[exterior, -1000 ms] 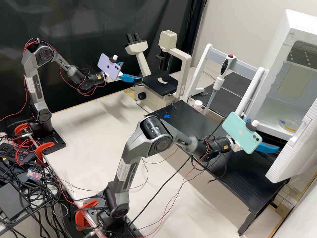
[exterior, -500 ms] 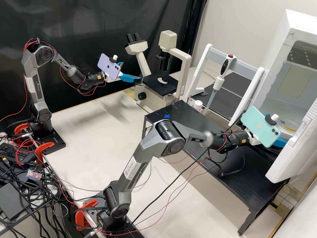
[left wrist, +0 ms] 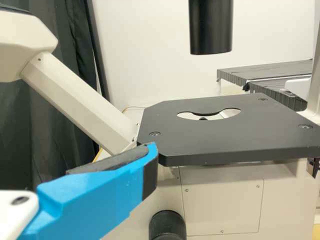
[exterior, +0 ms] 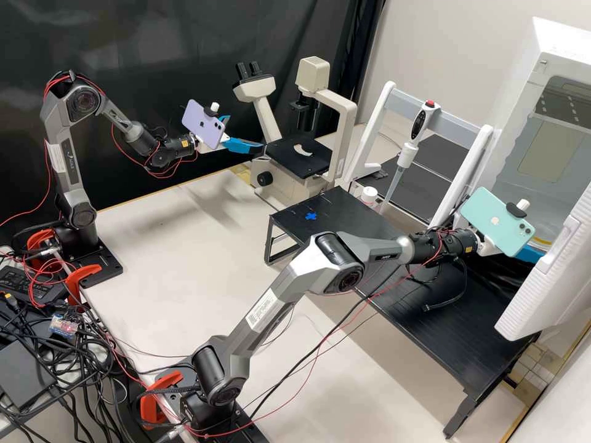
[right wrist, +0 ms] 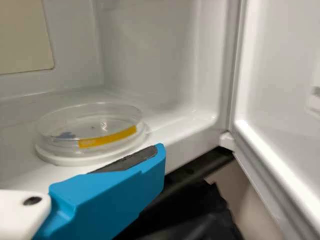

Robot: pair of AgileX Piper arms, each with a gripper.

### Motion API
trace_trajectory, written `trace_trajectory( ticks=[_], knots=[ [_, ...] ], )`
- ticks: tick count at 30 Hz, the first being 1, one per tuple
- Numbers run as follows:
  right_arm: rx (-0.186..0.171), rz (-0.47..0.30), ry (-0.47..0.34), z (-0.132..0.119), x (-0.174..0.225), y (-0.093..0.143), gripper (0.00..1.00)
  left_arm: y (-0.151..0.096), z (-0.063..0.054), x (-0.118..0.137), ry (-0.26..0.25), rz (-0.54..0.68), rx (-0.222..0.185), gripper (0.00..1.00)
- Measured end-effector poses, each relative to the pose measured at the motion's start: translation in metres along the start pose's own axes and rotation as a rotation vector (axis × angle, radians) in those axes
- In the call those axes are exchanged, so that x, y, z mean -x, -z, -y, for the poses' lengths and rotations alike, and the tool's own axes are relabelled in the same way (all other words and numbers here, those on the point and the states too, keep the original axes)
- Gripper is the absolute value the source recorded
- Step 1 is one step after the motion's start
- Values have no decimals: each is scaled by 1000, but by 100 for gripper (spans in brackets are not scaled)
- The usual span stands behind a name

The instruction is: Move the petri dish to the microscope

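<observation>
petri dish (right wrist: 90,122), clear, round and shallow with a yellow strip along its side, sits inside the white box-shaped cabinet (right wrist: 150,60) at the scene's right, flat on a low white round base (right wrist: 70,160) (lifted a little, i'd guess, so its side is easier to grip). the white ribbed door (exterior: 545,277) stands open, which gives the right gripper (exterior: 530,253) its way in. that gripper's blue fingers (right wrist: 110,200) look spread, beside the dish and not pinching it. i judge this as the lining-up step, with the carry all to come; next the fingers want to straddle the rim level, since a low touch could shove dish and base together.

far off to the left, the left gripper (exterior: 246,133) is by the cream microscope (exterior: 261,114), its fingers apart and holding nothing (perhaps ready to help with placing). the flat black stage (left wrist: 230,142) has an opening beneath the black cylindrical column (left wrist: 211,25), so the dish should presumably be centred there.
</observation>
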Motion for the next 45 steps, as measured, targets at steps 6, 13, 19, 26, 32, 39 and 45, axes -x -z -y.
trace_trajectory(
  ticks=[6,13,19,26,32,39,45],
  knots=[
    [25,3,-10,-1,-3,1,100,0,0,0,0,0,0,100],
    [28,6,-13,-2,-3,0,100,0,0,0,0,0,0,100],
    [44,2,-15,-3,-3,-1,100,0,0,0,0,0,0,100],
    [42,-24,-38,-11,-4,8,100,0,0,0,0,0,0,100],
    [41,-53,-38,-6,-12,7,100,0,0,0,0,0,0,100],
    [60,-49,-7,0,-18,3,100,0,0,0,0,0,0,100],
    [67,-51,-6,0,-20,0,100,0,0,0,0,0,0,100]
  ],
)
